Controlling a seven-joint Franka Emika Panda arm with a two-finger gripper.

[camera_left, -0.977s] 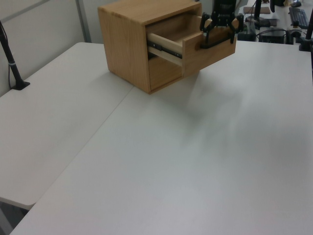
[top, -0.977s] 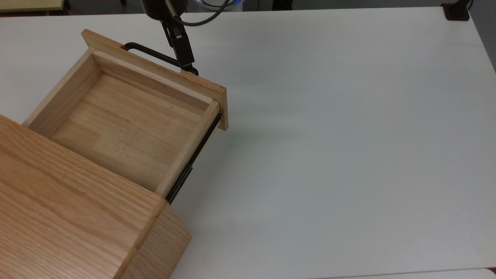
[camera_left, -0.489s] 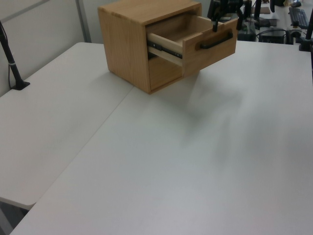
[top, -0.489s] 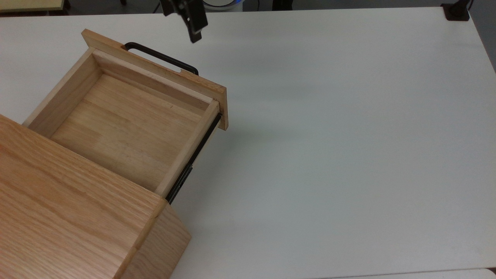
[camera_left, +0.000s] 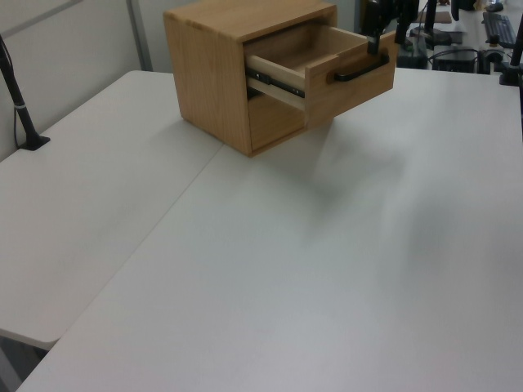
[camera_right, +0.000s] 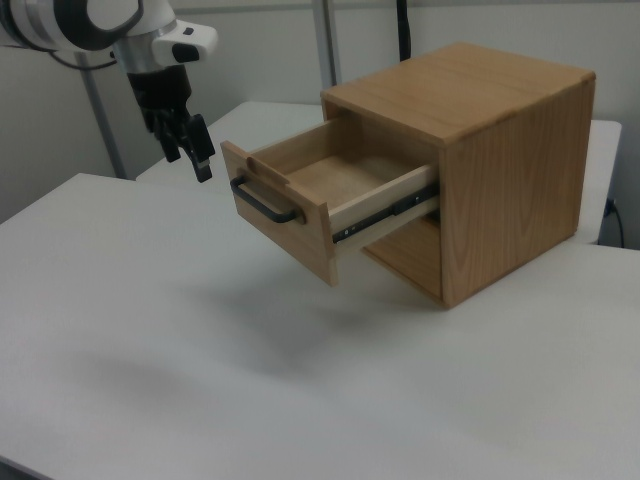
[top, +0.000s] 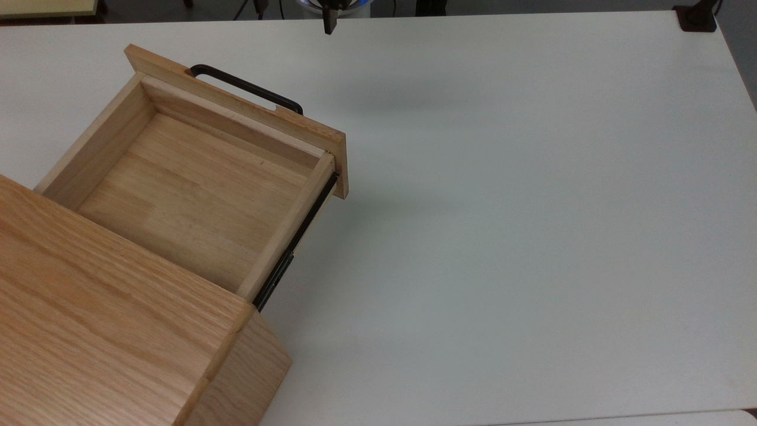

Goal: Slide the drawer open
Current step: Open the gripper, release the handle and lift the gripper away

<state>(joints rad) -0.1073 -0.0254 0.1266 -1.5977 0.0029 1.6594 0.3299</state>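
The light oak drawer (top: 195,195) stands pulled far out of its oak cabinet (top: 106,331), its inside bare. A black bar handle (top: 248,89) runs along the front panel, and a black side rail (top: 295,242) is exposed. My gripper (camera_right: 188,152) hangs open and holds nothing, up and to the right view's left of the handle (camera_right: 262,203), apart from it. In the top view one fingertip (top: 329,25) pokes in at the upper edge, beyond the drawer front. In the left view my gripper (camera_left: 384,33) sits just above the drawer's front panel (camera_left: 351,82).
The cabinet (camera_right: 500,180) stands on a wide white table (top: 532,236) with open surface to the top view's right. A black clamp mount (top: 698,18) sits at the far right corner. A black post (camera_left: 20,114) stands at the left view's left edge.
My gripper has let go of the handle and risen away from it, toward the top view's upper edge and right. The drawer has stayed where it was.
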